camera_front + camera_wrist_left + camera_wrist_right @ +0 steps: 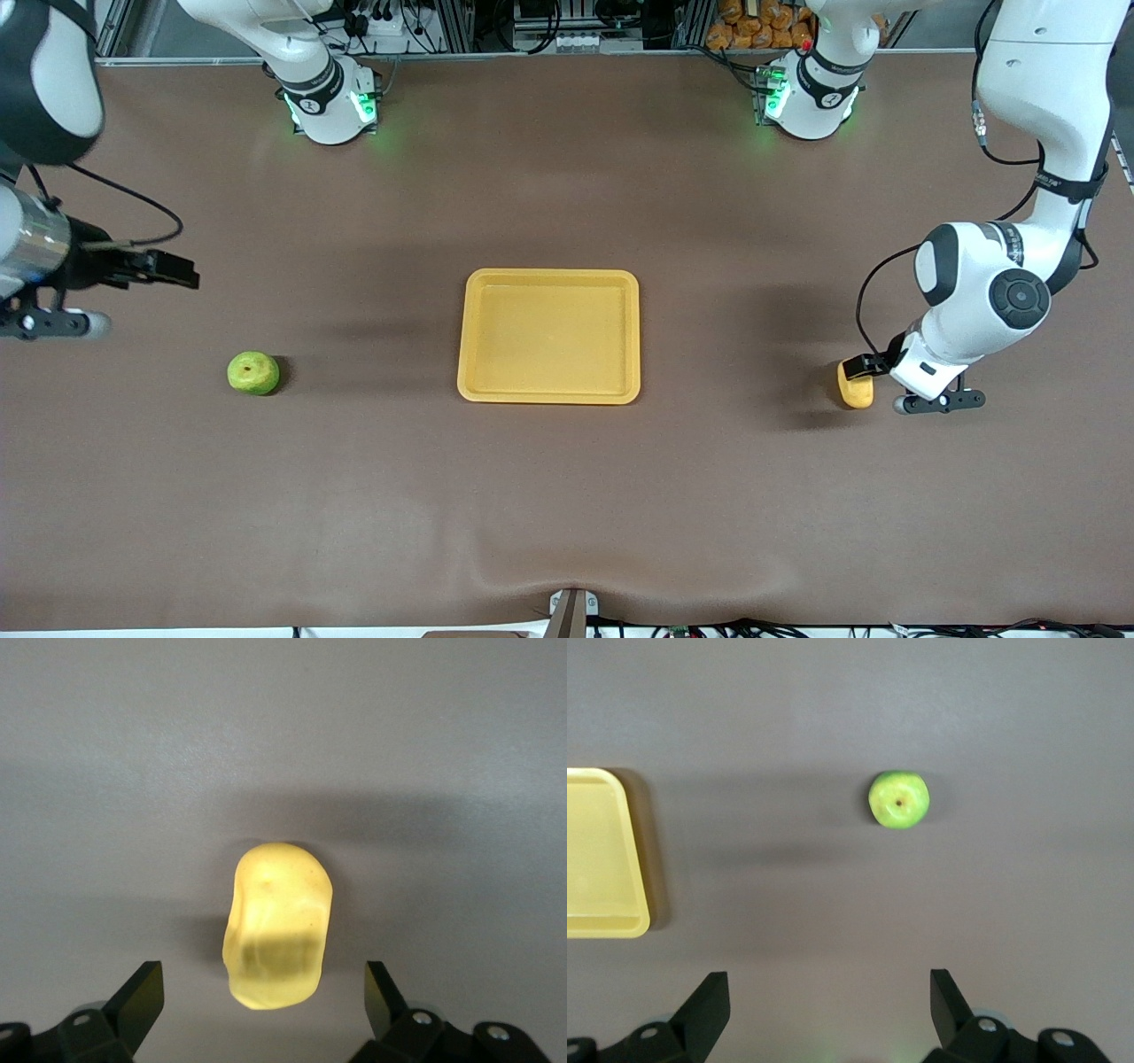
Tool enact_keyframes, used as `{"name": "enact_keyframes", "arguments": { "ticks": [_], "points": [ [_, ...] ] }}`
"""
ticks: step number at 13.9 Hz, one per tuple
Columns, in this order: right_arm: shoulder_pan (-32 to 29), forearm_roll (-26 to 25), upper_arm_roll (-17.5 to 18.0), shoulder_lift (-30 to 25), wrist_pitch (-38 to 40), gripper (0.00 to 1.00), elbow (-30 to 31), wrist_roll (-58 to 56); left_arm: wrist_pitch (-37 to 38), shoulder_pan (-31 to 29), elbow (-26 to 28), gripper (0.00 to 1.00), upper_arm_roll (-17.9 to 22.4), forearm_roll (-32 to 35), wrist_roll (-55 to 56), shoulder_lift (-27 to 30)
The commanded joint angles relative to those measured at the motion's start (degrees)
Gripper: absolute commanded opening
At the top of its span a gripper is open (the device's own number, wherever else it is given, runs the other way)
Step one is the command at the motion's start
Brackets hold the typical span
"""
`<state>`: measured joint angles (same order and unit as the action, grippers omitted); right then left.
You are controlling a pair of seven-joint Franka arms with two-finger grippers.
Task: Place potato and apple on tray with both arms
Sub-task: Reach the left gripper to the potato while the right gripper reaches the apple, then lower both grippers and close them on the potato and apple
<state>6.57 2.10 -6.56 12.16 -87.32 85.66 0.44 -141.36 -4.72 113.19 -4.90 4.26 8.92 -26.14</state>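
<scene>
1 potato lies between the left gripper's spread fingers; 1 apple ahead of the right gripper's spread fingers; 1 tray.

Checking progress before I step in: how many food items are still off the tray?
2. The apple lies on the table toward the right arm's end; the potato lies toward the left arm's end, under the open left gripper. The tray holds nothing.

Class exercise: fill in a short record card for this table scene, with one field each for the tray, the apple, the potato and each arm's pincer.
tray: empty, mid-table
apple: on the table, toward the right arm's end, apart from the tray
potato: on the table, toward the left arm's end
left pincer: open, low over the potato, fingers either side
right pincer: open, raised over the table, not over the apple
</scene>
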Motion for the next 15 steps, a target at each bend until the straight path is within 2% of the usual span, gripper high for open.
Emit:
{"name": "enact_keyframes", "arguments": {
  "ticks": [1, 5, 8, 15],
  "points": [
    [2.3, -0.25, -0.3, 4.0, -0.48, 1.0, -2.52, 0.35, -1.55, -0.29, 0.28, 1.0, -0.29, 1.1, 1.45, -0.49],
    [1.52, 0.63, -0.39, 7.52, -4.52, 1.0, -2.17, 0.44, -3.39, -0.29, 0.19, 1.0, -0.29, 1.19, 1.01, -2.24],
    [1.08, 0.37, -0.48, 12.43, -7.06, 1.0, -2.08, 0.44, -4.19, 0.15, -0.07, 0.94, -0.29, 1.19, 0.74, -2.86],
    [-0.06, 0.72, -0.39, 16.93, -11.2, 1.0, -1.73, -0.35, -4.19, 0.32, -0.34, 0.75, -0.2, 1.28, 0.74, -3.74]
  ]
}}
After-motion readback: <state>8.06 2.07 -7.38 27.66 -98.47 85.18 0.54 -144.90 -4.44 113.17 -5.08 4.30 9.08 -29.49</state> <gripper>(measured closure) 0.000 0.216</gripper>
